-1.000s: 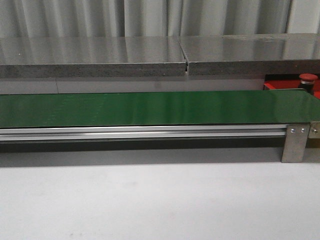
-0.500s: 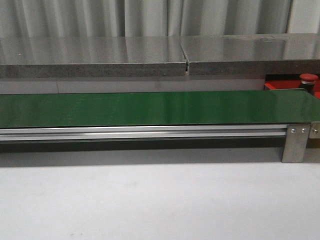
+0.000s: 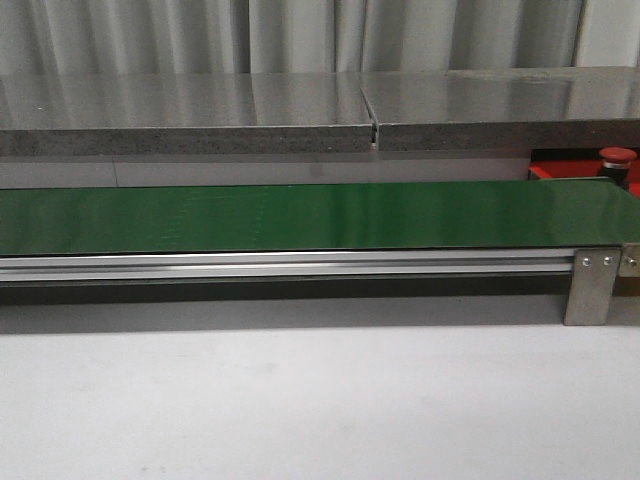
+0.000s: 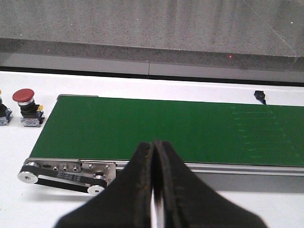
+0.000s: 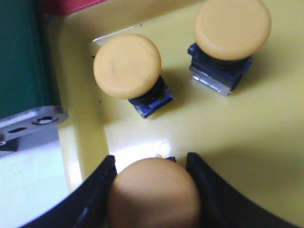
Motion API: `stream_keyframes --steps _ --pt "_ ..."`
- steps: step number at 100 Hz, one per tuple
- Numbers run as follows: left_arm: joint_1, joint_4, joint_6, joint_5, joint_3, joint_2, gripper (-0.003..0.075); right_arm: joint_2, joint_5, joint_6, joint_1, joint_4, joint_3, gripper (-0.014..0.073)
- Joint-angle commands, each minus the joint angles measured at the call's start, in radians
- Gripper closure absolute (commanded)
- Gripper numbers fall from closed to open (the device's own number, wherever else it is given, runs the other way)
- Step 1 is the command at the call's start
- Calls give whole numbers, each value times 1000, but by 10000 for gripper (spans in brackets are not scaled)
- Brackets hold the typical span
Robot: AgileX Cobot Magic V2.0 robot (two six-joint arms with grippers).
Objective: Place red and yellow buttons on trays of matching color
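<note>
Setting a yellow button into the yellow tray

Right gripper [image 5: 152, 190] holds a yellow button [image 5: 153, 192] over the yellow tray [image 5: 266, 137], near its corner; lower clear of two others before opening. Left gripper [image 4: 155, 190] is closed, empty.

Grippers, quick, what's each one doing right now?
Left gripper: closed, holding nothing.
Right gripper: fingers around a yellow button, over the yellow tray.

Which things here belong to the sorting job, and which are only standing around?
Job:
- yellow-capped push buttons
- yellow tray
- red-capped push button
- red tray
- right gripper

Around:
- long green belt
- grey stone ledge
</note>
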Motion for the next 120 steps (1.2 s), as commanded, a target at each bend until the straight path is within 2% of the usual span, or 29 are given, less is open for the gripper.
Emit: stream_keyframes --steps 1,18,25,32,44,51,61,85,120 --pt "-8 -8 1 -73 -24 5 739 3 -35 -2 -1 31 -20 568" --pt "-8 -8 1 -73 -24 5 739 17 -35 -2 -1 35 -20 564" --pt "-8 -8 1 -73 -24 5 739 17 -30 -2 -1 35 -20 530" --pt "-8 -8 1 -73 -24 5 739 17 -24 -2 -1 35 -20 444" --pt "-8 -8 1 -73 -24 5 739 17 -14 -2 -1 36 -20 214" --pt "-8 -8 1 -73 -24 5 739 17 -11 -2 -1 49 -20 108" --pt "-8 -8 1 -73 -24 5 739 17 -1 -2 -1 62 -25 27" --pt "-8 -8 1 -73 -24 5 739 -16 114 -2 -1 58 -79 16" --pt "-8 -8 1 -73 -24 5 739 -222 82 -5 -2 -9 -118 18"
